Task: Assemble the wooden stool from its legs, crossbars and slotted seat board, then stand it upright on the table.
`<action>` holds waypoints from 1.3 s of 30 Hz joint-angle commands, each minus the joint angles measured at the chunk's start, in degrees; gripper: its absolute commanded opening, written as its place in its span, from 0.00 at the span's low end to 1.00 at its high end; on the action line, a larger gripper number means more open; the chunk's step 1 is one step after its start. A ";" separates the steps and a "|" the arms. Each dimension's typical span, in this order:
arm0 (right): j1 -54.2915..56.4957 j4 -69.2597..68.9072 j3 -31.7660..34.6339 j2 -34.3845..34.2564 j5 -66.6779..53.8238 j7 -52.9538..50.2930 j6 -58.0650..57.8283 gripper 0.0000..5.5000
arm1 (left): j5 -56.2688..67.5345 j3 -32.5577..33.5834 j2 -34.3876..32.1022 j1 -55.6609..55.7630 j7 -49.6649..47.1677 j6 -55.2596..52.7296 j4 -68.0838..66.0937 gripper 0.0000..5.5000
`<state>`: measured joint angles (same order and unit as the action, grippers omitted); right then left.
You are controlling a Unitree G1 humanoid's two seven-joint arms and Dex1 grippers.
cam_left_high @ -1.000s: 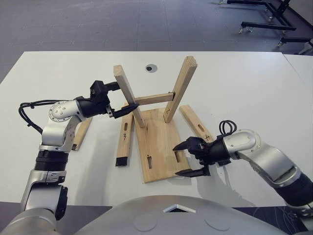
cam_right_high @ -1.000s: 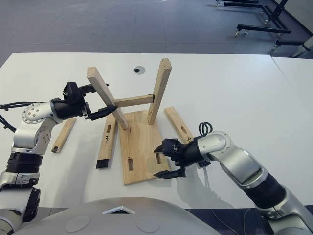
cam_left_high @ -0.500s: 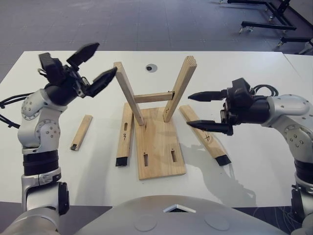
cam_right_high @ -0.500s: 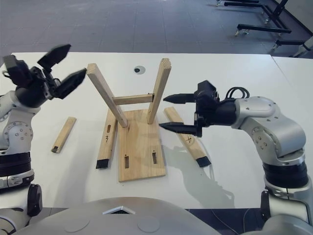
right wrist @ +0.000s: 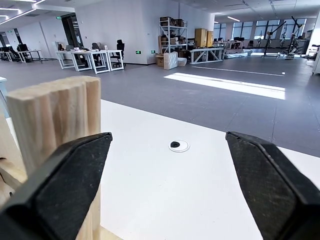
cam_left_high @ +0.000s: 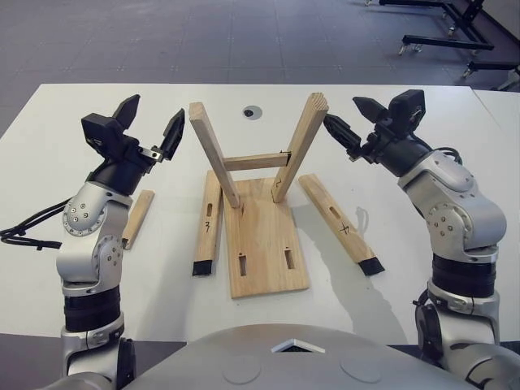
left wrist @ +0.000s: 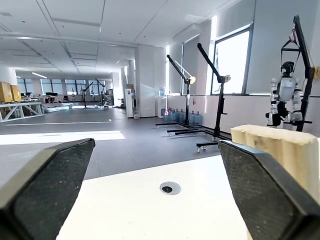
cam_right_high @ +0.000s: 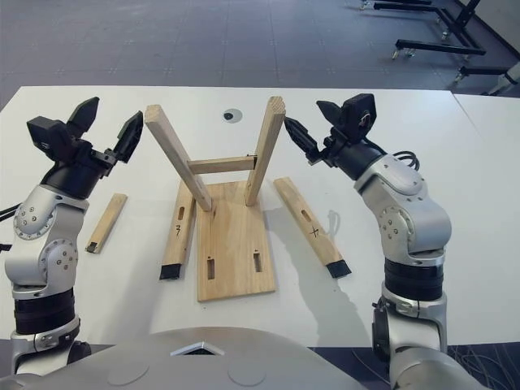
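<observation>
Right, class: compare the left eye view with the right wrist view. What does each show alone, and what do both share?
Left eye view alone: the seat board, loose legs lying flat on the table, and the open left gripper. Right wrist view alone: desks and shelving behind. Both: the open right gripper, the upright leg beside it, and the round port.

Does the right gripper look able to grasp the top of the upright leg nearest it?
Probably yes: the right gripper is open and close beside the top of the leg, with nothing between them.
</observation>
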<state>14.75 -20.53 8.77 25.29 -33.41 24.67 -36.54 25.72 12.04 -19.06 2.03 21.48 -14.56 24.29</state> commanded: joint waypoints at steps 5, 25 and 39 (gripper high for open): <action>0.02 -0.80 1.64 -0.97 -3.24 -0.01 -1.29 0.76 | 1.50 1.28 0.03 -2.49 -2.43 -3.13 4.11 0.83; -0.63 -1.33 -4.67 -0.84 -0.30 2.84 -0.76 0.76 | -0.66 -10.22 3.08 -1.94 -2.59 -5.38 5.77 0.83; 0.02 -0.68 -11.61 1.10 6.64 6.41 1.71 0.76 | -4.86 -16.54 5.41 3.11 -1.39 -4.01 2.28 0.83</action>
<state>13.36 -21.80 -3.28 25.55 -28.02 31.06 -35.90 21.39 -4.49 -13.19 4.93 19.99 -18.39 26.60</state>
